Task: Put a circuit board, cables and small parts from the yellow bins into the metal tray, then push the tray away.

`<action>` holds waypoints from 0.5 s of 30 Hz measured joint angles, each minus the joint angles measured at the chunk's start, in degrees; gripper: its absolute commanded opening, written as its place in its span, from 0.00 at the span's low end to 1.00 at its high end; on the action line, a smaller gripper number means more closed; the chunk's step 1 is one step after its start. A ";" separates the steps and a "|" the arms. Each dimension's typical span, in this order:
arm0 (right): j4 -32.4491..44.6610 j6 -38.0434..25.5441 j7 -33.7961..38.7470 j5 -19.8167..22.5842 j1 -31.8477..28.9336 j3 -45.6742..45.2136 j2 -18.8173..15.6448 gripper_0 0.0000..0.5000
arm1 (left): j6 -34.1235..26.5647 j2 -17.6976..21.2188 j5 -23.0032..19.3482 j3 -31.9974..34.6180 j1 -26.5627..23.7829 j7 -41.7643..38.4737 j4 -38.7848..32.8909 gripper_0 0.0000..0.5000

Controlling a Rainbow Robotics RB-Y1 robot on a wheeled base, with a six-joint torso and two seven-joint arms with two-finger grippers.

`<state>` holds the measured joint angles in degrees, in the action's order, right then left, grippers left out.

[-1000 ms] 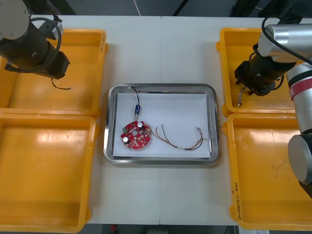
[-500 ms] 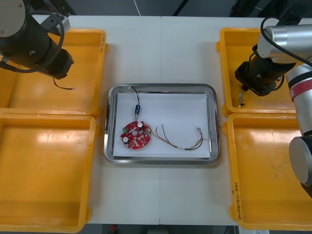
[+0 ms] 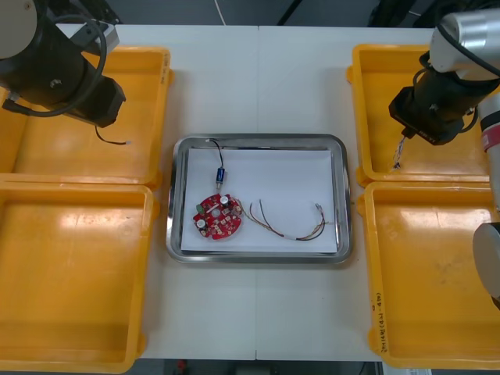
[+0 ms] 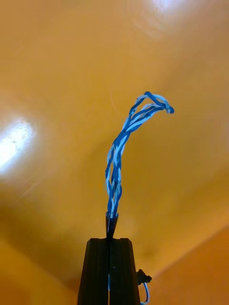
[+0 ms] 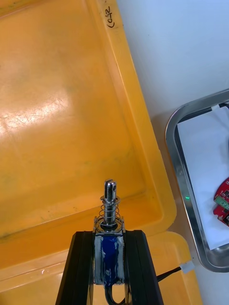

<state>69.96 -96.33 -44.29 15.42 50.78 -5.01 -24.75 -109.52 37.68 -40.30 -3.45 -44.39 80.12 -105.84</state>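
Black handwriting stands on the rim of a yellow plastic bin on the left, along the edge that faces the shiny metal tray. It reads roughly "C0J2", though the last characters are uncertain. In the front view, a second line of black handwriting runs lengthwise along the inner rim of the near right yellow plastic bin, towards its near end. Its characters are too small to read.
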 measured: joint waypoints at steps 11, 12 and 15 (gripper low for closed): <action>15.05 -13.29 -7.03 0.46 -0.20 0.00 -2.85 0.00 | -0.04 -0.93 -0.15 0.01 0.00 -2.00 -0.07 0.00; 16.11 -13.29 -9.74 0.88 -0.21 0.00 -3.21 0.00 | -0.05 -0.93 -0.23 0.01 0.00 -2.53 -0.07 0.00; 19.29 -13.29 -13.85 3.49 -0.21 0.00 -4.18 0.00 | -0.05 -1.05 -0.36 0.01 0.00 -3.36 -0.08 0.00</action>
<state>89.25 -109.62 -58.14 18.91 50.56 -5.01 -28.93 -109.57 36.63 -40.66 -3.44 -44.39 76.75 -105.92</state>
